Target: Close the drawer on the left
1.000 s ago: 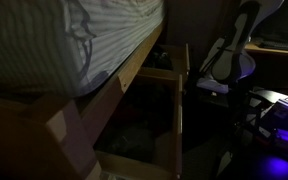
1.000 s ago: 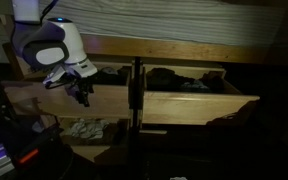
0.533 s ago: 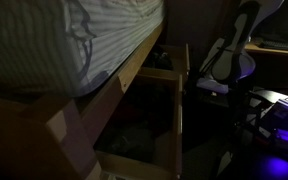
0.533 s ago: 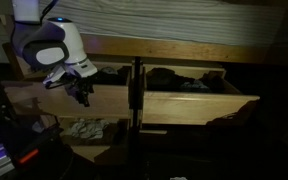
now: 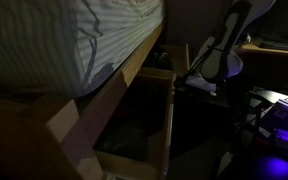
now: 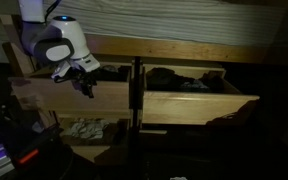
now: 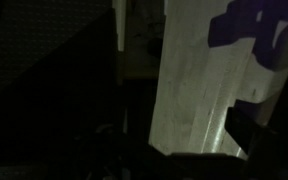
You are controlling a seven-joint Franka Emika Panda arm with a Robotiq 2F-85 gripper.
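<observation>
I hold the end effector (image 6: 86, 86) against the front panel of the drawer (image 6: 54, 100), at left of the frame, which stands open under the bed (image 6: 184, 18). It is too dark to tell whether the end effector is open or closed. I judge this the pushing step; next, press straight inward.

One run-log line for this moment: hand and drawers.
hand: at front panel of left drawer, open/shut unclear | left drawer: partly out, not yet closed | right drawer: pulled out
</observation>
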